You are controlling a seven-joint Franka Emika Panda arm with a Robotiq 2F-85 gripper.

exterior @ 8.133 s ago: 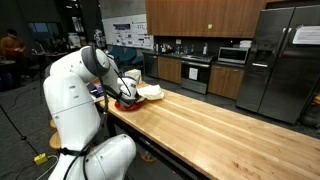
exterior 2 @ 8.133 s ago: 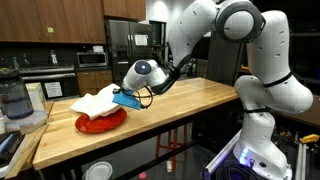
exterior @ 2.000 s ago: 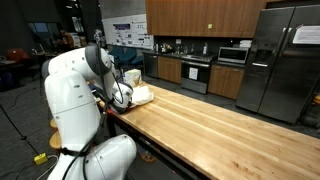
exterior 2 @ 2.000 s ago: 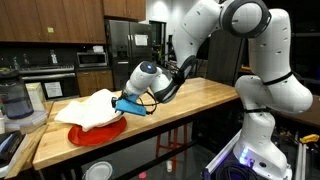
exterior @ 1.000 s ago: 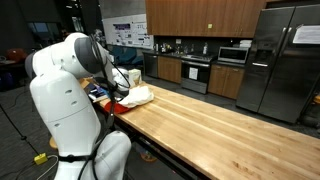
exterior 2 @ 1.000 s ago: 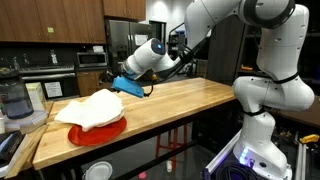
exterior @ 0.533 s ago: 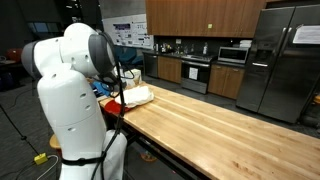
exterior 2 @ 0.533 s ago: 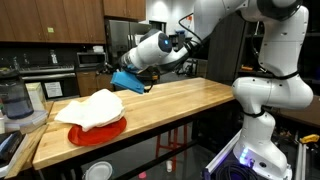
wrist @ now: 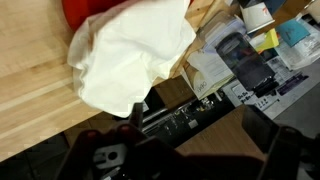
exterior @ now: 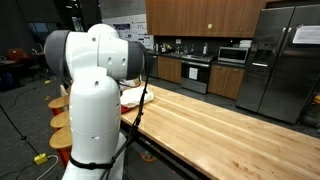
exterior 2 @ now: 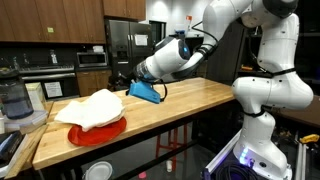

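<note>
A white cloth (exterior 2: 97, 106) lies crumpled over a red plate (exterior 2: 105, 130) near the end of the wooden counter (exterior 2: 190, 100). My gripper (exterior 2: 140, 92), with dark fingers, hangs in the air just beside the cloth and above the counter. It is open and holds nothing. The wrist view looks down on the cloth (wrist: 130, 55) and a sliver of the plate (wrist: 82, 10); the gripper (wrist: 198, 140) shows as dark, widely spread fingers with only the kitchen in the background between them. In an exterior view the robot's body (exterior: 95, 90) hides the gripper and most of the plate.
A blender jar and containers (exterior 2: 15, 100) stand past the plate at the counter's end. Boxes and a dark device (wrist: 240, 60) lie on a lower surface beyond the counter edge. Round stools (exterior: 60, 120) stand beside the robot. The long countertop (exterior: 220, 130) stretches away towards the kitchen.
The arm has lifted off the cloth and swung up and away over the counter. The cloth stays draped on the plate. The robot's body has turned, blocking an exterior view.
</note>
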